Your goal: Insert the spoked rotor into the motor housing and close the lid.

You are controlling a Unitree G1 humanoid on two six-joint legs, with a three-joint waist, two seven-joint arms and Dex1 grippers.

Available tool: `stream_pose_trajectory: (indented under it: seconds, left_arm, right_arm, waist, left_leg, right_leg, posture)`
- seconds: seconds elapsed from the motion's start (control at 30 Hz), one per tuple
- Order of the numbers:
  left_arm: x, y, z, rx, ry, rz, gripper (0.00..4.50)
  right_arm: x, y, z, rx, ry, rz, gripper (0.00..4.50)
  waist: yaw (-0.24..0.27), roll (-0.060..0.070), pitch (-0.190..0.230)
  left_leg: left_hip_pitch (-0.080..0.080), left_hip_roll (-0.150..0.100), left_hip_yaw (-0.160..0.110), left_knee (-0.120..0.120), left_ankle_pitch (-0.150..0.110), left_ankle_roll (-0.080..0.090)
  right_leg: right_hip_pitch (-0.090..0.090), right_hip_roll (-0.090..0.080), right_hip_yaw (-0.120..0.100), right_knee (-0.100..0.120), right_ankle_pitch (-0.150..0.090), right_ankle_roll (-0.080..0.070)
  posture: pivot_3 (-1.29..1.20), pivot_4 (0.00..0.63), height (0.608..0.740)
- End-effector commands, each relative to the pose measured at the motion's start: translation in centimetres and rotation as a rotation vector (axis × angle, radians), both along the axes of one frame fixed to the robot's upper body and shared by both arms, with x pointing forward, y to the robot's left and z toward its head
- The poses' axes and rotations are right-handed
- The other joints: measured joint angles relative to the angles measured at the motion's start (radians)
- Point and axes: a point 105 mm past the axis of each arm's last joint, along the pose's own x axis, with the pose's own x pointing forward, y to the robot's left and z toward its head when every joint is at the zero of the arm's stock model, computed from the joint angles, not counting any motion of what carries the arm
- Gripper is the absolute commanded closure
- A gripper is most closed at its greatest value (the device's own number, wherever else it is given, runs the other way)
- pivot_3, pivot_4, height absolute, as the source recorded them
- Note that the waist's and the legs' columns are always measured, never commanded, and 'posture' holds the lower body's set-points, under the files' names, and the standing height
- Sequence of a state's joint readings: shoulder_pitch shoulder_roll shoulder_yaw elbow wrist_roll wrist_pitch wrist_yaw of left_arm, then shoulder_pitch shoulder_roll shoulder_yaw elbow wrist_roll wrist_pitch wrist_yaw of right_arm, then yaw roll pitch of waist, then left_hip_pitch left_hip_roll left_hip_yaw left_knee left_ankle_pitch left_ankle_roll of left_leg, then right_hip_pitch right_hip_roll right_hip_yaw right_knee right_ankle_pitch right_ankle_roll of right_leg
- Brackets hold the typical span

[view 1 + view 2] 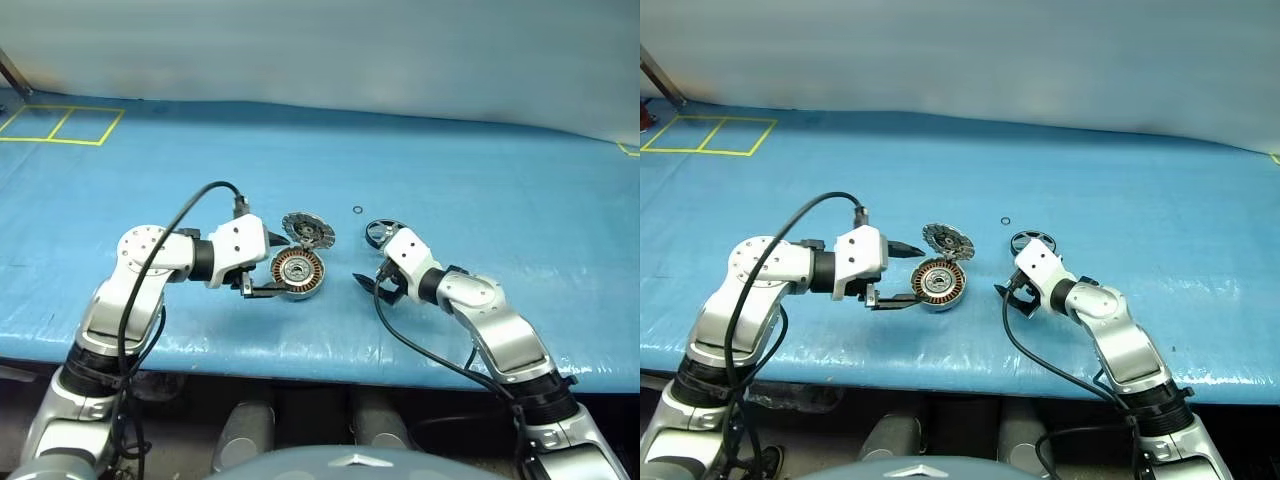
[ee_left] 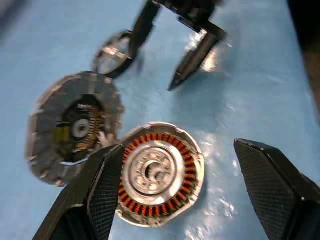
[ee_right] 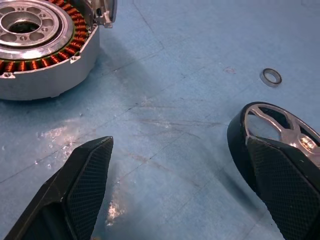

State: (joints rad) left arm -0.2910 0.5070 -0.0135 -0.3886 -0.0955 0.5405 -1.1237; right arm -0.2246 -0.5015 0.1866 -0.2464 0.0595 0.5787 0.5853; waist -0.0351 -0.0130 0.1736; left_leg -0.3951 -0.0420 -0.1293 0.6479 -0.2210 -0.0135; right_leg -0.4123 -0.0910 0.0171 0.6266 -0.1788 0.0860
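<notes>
Motor housing: the motor housing (image 1: 298, 272) is seen lying on the blue table cover (image 1: 480, 200), open side up, with the ring of copper-coloured windings (image 2: 186, 170) exposed around a silver centre.
Lid: the lid (image 1: 307, 230) is swung open and stands tilted at the housing's far edge, joined to it there; its inner face with the dark round centre is turned toward the camera.
Spoked rotor: the spoked rotor (image 1: 380, 232) is seen on the cover to the right of the housing, apart from it, just behind the right gripper. In the right wrist view its dark rim and silver spokes (image 3: 280, 125) are partly hidden by one finger of that gripper.
Small ring: a tiny thin ring (image 1: 358, 210) lies on the cover beyond the lid and rotor, touching neither.
Left gripper: the left gripper (image 1: 268, 264) is held at the housing's left side, fingers spread wide, one finger (image 2: 100, 195) in front of the housing's rim in its wrist view; nothing is gripped.
Right gripper: the right gripper (image 1: 372, 287) is held between housing and rotor, fingers fully spread, with nothing between them but bare cover.
Floor markings: yellow tape lines (image 1: 60, 125) are seen at the far left.
</notes>
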Motion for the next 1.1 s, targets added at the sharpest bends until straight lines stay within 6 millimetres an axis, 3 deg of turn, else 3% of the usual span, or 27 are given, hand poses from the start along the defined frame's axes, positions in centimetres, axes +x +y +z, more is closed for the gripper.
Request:
stream_pose_trajectory:
  seconds: [0.03,0.17,0.27,0.4,0.6,0.73,0.87,1.1]
  left_arm:
    - [0.6,0.9,0.2,-0.094,-0.029,0.096,0.67]
    - [0.2,0.2,-1.3,-0.147,0.013,0.124,0.67]
    - [0.3,-0.4,-0.9,-0.220,0.013,0.123,0.67]
    - [0.9,-0.4,-0.3,-0.283,-0.005,0.145,0.67]
    - [1.2,0.2,-1.3,-0.314,0.006,0.207,0.67]
    - [1.1,0.7,-1.6,-0.336,0.011,0.252,0.67]
    - [1.0,0.9,-2.0,-0.322,0.009,0.279,0.67]
    - [0.8,0.7,-2.3,-0.319,0.006,0.290,0.67]
  right_arm:
    - [1.3,0.1,2.4,0.018,-0.079,-0.025,0.00]
    - [3.5,0.3,4.0,0.028,-0.129,-0.060,0.00]
    - [5.5,0.5,4.8,0.056,-0.133,-0.090,0.00]
    - [7.6,1.2,5.2,0.109,-0.106,-0.097,0.00]
    - [12.0,1.9,5.2,0.245,-0.018,-0.174,0.00]
    - [13.1,2.5,5.1,0.284,0.004,-0.179,0.00]
    - [13.5,2.1,3.0,0.189,0.047,-0.225,0.00]
    - [13.7,1.7,1.6,0.165,0.084,-0.268,0.00]
  waist:
    - [-0.001,0.000,0.000]
    - [-0.001,0.000,0.000]
    - [0.002,0.000,0.000]
    - [-0.001,0.000,0.000]
    - [-0.013,0.000,0.000]
    - [-0.013,0.001,0.000]
    - [-0.017,0.001,0.000]
    - [-0.028,0.001,0.000]
  left_leg:
    - [0.000,0.000,0.000,0.000,0.000,0.000]
    - [0.001,0.000,0.001,0.000,0.000,0.000]
    - [0.001,0.000,0.001,0.001,0.000,-0.001]
    - [0.001,0.000,0.001,0.000,0.001,-0.001]
    - [0.001,0.000,0.003,-0.001,0.001,-0.001]
    - [0.001,0.000,0.002,-0.003,0.001,-0.001]
    - [0.001,0.000,0.002,-0.005,0.001,-0.002]
    - [0.001,0.000,0.002,-0.004,0.001,-0.002]
  right_leg:
    - [0.000,0.000,0.000,0.000,0.000,0.000]
    - [0.000,0.000,0.001,0.000,0.000,-0.001]
    - [0.001,0.000,0.001,0.000,0.000,-0.002]
    - [0.000,0.000,0.001,0.000,0.001,-0.002]
    - [-0.001,0.001,0.001,0.000,0.002,-0.004]
    - [-0.001,0.001,0.001,-0.001,0.003,-0.003]
    - [-0.002,0.001,0.001,-0.001,0.005,-0.005]
    - [-0.002,0.001,0.002,-0.001,0.004,-0.005]
  posture:
    - [0.00,0.150,0.740]
    - [0.00,0.150,0.740]
    - [0.00,0.150,0.740]
    - [0.00,0.150,0.740]
    - [0.00,0.150,0.740]
    - [0.00,0.150,0.740]
    - [0.00,0.150,0.740]
    - [0.00,0.150,0.740]
